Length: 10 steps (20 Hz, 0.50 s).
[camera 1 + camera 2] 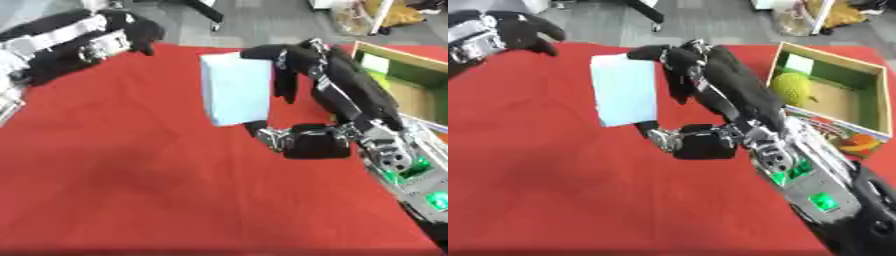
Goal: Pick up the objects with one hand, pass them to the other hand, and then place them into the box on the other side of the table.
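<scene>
Now, with our right hand clamped on the pale blue box, we should carry it level rightward to the cardboard box.

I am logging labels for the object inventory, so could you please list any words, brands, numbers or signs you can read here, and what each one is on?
No text can be read in either view.
Pale blue rectangular box, held in the right hand: its faces show plain, no print visible.
Open cardboard box with green lining: colourful printing on its outer front wall, too blurred to read.
White card inside that box: nothing legible.
</scene>
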{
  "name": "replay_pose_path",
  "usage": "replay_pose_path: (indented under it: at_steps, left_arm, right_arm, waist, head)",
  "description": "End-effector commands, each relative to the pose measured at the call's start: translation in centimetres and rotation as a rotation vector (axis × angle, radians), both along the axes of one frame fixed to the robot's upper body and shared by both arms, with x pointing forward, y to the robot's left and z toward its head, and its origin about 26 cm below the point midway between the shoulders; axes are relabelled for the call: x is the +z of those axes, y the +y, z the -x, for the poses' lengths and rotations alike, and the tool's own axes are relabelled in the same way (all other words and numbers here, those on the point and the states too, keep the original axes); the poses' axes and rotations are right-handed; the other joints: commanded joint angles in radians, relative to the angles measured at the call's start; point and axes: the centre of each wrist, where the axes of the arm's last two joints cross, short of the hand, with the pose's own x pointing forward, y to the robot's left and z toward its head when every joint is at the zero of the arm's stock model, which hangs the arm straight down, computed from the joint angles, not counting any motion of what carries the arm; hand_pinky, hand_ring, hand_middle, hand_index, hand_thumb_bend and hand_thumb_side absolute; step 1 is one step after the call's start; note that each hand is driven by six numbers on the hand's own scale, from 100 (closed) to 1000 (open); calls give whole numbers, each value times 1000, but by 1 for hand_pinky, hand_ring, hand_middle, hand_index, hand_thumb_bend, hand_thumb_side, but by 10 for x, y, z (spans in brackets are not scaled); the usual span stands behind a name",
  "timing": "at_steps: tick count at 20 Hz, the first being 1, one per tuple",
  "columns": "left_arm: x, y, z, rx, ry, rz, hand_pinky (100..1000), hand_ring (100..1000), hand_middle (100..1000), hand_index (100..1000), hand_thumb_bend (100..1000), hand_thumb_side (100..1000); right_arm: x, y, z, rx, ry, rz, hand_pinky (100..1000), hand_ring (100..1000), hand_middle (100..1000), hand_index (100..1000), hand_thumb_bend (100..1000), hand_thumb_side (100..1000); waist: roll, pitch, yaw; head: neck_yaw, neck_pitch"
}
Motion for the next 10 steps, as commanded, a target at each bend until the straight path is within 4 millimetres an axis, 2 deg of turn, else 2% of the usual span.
replay_pose_path:
  at_steps: [1,6,10]
  left_arm:
    - [15,18,5,69,-98,54,941,816,835,876,532,923]
    - [-1,41,10,161,-154,187,921,780,796,850,448,804]
    - [-22,56,14,235,-202,308,906,759,772,834,428,774]
  right_arm:
    - [9,-12,-2,-47,-53,-10,303,406,229,385,147,134]
    - [10,-38,-8,-185,-78,-43,302,404,227,383,142,122]
    - [9,-73,-11,-368,-54,-130,299,403,225,382,113,128]
  waist:
    - [7,-20,3]
    - [4,-19,10]
    - [1,-17,19]
  head:
    - [-6,6]
    - [-16,6]
    - [-30,6]
